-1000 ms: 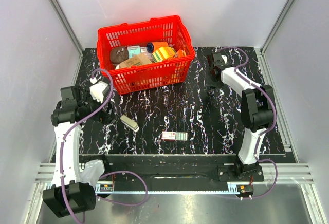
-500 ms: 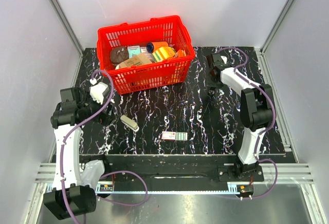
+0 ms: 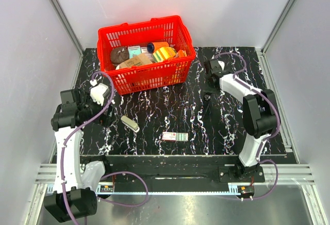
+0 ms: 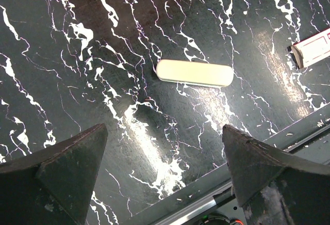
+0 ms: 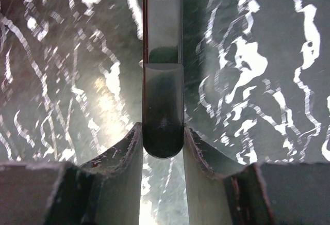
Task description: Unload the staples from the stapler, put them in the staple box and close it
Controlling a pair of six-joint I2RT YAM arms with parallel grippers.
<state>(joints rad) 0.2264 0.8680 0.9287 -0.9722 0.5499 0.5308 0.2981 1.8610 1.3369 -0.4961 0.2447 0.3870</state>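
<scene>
The black stapler (image 5: 162,75) is a long narrow bar, and its rounded end sits between my right gripper's (image 5: 163,137) fingers, which are shut on it. In the top view the right gripper (image 3: 208,80) is just right of the mat's centre, with the stapler (image 3: 206,100) reaching toward the near side. My left gripper (image 4: 162,129) is open and empty, held above the mat at the left (image 3: 104,112). A cream pill-shaped case (image 4: 194,73) lies just beyond its fingers and also shows in the top view (image 3: 130,123).
A red basket (image 3: 147,78) full of mixed items stands at the far left-centre. A small pink and white staple box (image 3: 174,137) lies near the front middle, and it shows at the right edge of the left wrist view (image 4: 312,52). The mat's near metal rail (image 4: 216,194) lies below the left gripper.
My right gripper has moved left and a little nearer with the stapler in it. The left arm has hardly moved.
</scene>
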